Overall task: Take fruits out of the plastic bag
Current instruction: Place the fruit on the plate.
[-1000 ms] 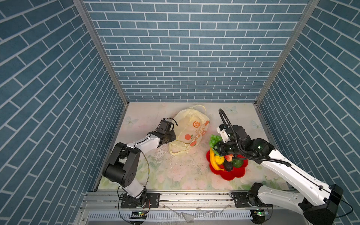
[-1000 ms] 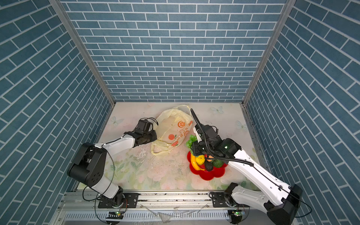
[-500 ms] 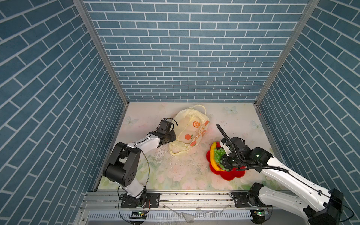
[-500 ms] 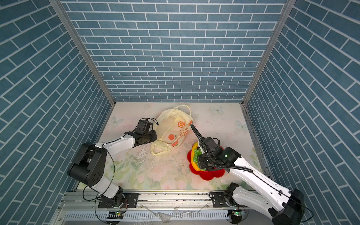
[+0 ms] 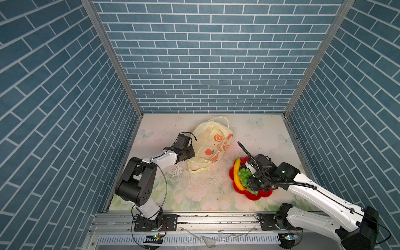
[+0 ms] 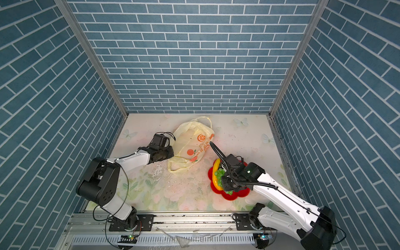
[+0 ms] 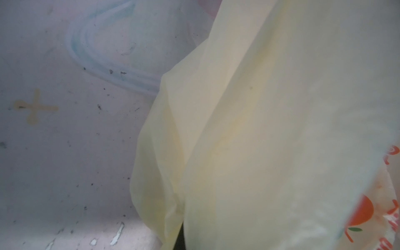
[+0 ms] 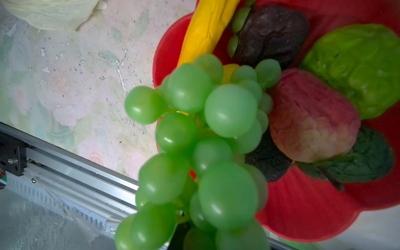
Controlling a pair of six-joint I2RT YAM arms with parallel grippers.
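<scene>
The plastic bag (image 5: pixel 211 147) (image 6: pixel 192 147) lies crumpled mid-table, pale yellow with orange-slice prints. My left gripper (image 5: pixel 191 154) (image 6: pixel 172 153) is shut on its left edge; the left wrist view shows the bag's film (image 7: pixel 259 129) running into the jaws. My right gripper (image 5: pixel 249 179) (image 6: pixel 225 179) is shut on the green grape bunch (image 5: pixel 244 175) (image 8: pixel 205 140) over the left side of the red plate (image 5: pixel 259 195) (image 8: pixel 303 205). On the plate lie the banana (image 5: pixel 237 173) (image 8: pixel 207 28), a pinkish-red peach (image 8: pixel 309 116), a bumpy green fruit (image 8: pixel 357 65) and dark brown pieces (image 8: pixel 270 32).
Blue brick walls close in the floral table mat (image 5: pixel 194 190) on three sides. A metal rail (image 5: pixel 205 218) runs along the front edge, close to the plate. A dark green leaf (image 8: pixel 357 158) lies beside the peach.
My right arm has drawn back toward the front and lowered, carrying the grape bunch from the plate's far edge to over its left side. The left arm and bag have not moved.
</scene>
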